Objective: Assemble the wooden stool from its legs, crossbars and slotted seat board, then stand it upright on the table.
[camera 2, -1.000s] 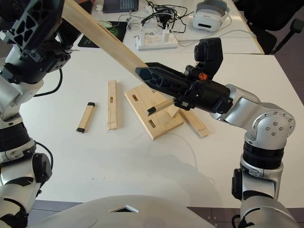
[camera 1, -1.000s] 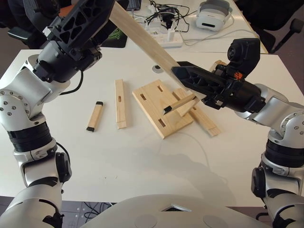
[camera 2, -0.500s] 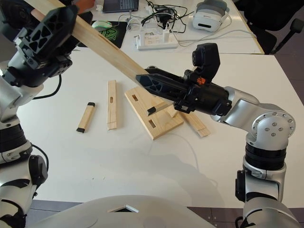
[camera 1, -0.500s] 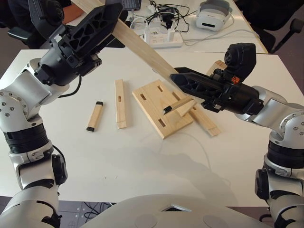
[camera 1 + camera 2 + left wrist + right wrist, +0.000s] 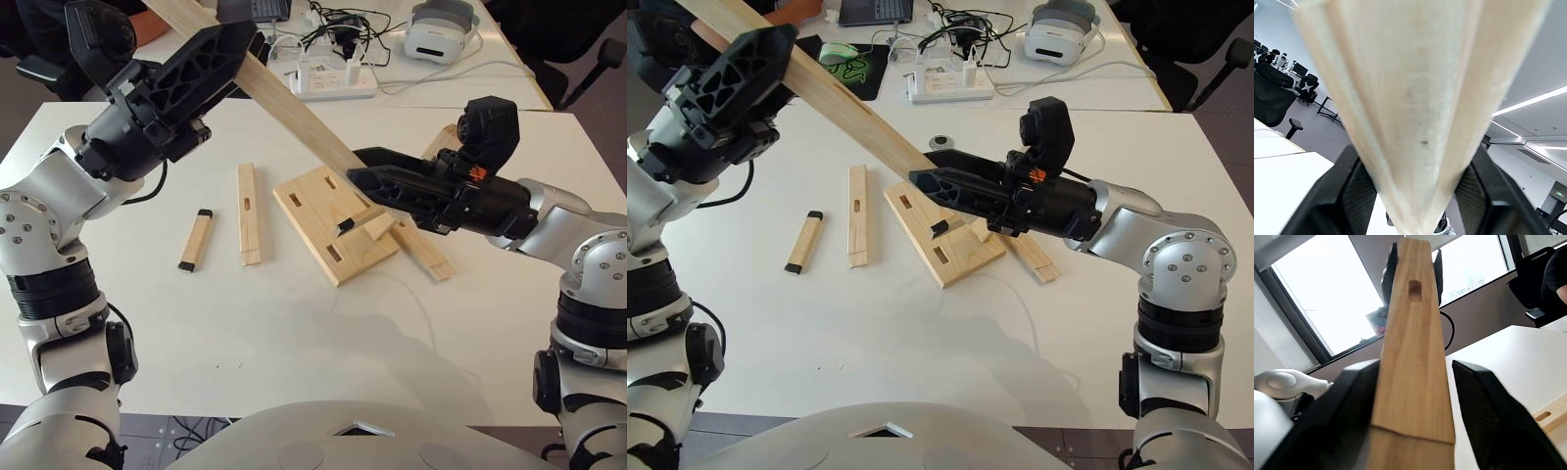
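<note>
- Leg (image 5: 294,108), long and slotted: held aloft, slanting over the table (image 5: 294,333), its upper part clamped in the left gripper (image 5: 235,44).
- Right gripper (image 5: 355,166): fingers apart, flanking the leg's lower end above the seat board (image 5: 318,211).
- Seat board: flat on the table; a slotted bar (image 5: 248,211) and a short crossbar (image 5: 196,240) lie to its left.

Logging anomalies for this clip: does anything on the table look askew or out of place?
A short black-tipped crossbar lies slanted across the right edge of the seat board, seemingly resting partly on the leg beside it. Nothing looks damaged.
</note>
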You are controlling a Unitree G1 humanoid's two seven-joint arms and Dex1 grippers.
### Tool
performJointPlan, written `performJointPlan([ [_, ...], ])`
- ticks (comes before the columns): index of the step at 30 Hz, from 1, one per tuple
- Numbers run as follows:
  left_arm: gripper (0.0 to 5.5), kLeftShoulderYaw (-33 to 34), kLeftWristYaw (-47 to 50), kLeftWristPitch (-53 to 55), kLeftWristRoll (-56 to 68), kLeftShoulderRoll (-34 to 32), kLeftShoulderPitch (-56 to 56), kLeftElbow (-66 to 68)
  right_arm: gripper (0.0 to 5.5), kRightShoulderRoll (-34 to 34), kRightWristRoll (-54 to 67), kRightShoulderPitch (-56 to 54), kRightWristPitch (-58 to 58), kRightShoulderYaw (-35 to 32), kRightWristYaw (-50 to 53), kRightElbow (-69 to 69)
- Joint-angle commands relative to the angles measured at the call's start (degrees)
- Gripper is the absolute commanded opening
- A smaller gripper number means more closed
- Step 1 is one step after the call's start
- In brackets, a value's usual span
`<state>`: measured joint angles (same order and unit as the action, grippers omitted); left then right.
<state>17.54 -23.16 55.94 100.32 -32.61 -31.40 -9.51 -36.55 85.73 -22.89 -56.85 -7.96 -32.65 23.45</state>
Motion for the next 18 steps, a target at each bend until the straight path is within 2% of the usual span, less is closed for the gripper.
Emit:
performJointPlan([
  [1, 2.08, 2.3, 1.2, -1.1, 3.5, -1.7, 0.3, -2.9, 2.86, -5.5, -1.8, 4.0, -1.2, -3.1, -8.7, 0.6],
  [6, 2.07, 4.3, 1.3, 0.0, 5.0, -5.6, 2.3, -3.2, 2.86, -10.4, -3.7, 9.7, -1.9, -6.4, -18.9, -0.6],
  [10, 2.07, 5.1, 0.9, 0.5, 5.0, -8.5, 3.3, -3.2, 2.86, -13.4, -9.9, 16.0, -0.8, -5.1, -25.1, 1.0],
  [13, 2.07, 4.9, -0.9, 2.0, 3.1, -11.3, 4.3, -3.2, 2.86, -14.7, -20.8, 19.6, 3.1, 0.1, -25.9, 2.5],
  [18, 2.07, 2.7, -6.4, 4.9, -6.4, -15.8, 9.2, -6.3, 2.86, -10.3, -34.6, 20.2, 8.8, 8.4, -19.9, 2.2],
])
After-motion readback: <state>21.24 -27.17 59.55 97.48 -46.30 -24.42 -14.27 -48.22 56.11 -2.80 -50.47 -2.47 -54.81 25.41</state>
